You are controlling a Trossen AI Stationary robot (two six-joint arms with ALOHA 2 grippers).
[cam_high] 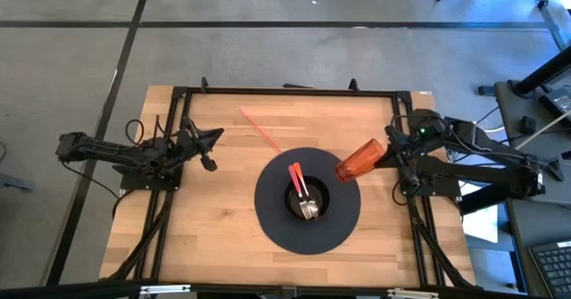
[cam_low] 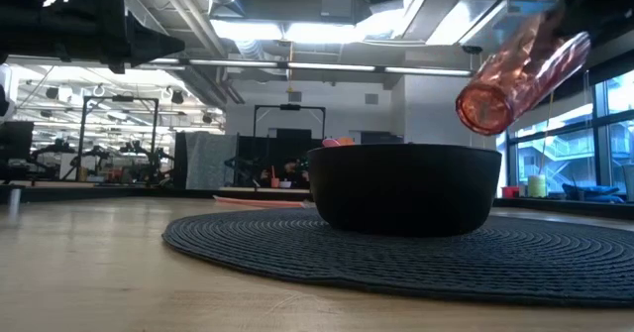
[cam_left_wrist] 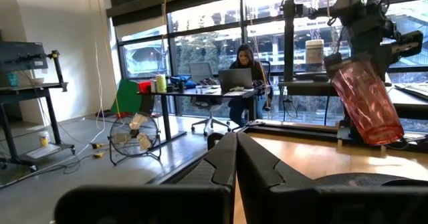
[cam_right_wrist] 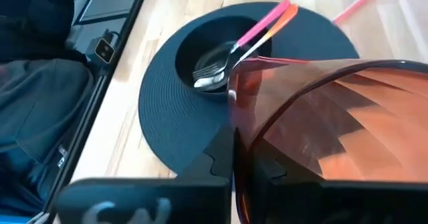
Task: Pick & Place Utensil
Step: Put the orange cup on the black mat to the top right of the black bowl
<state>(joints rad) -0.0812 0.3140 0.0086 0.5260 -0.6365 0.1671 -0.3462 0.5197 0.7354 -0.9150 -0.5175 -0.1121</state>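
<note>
My right gripper (cam_high: 385,154) is shut on an orange see-through cup (cam_high: 360,160), which is in the air over the right edge of a dark round woven mat (cam_high: 268,223). The cup (cam_low: 520,72) is tilted, with its free end lower and pointing toward the black bowl (cam_high: 287,201). The bowl (cam_low: 404,186) stands on the middle of the mat. Two utensils with a pink and an orange handle (cam_right_wrist: 264,25) lie in the bowl, their metal heads (cam_right_wrist: 208,73) at the bottom. My left gripper (cam_high: 217,137) waits shut over the table's left part, touching nothing. My right gripper (cam_right_wrist: 244,150) pinches the cup's wall (cam_right_wrist: 235,127) at the end nearest the wrist. One finger (cam_right_wrist: 219,154) is outside the wall and the other shows darkly through it. The fingers come from the table's right side. The cup is lifted clear and slants down toward the bowl.
A thin pink stick (cam_high: 260,130) lies on the wood beyond the mat, toward the far edge. A black frame (cam_high: 285,92) runs along the table's far and side edges. Bare wood lies between the left gripper and the mat. A person sits at a desk (cam_left_wrist: 242,70) in the room.
</note>
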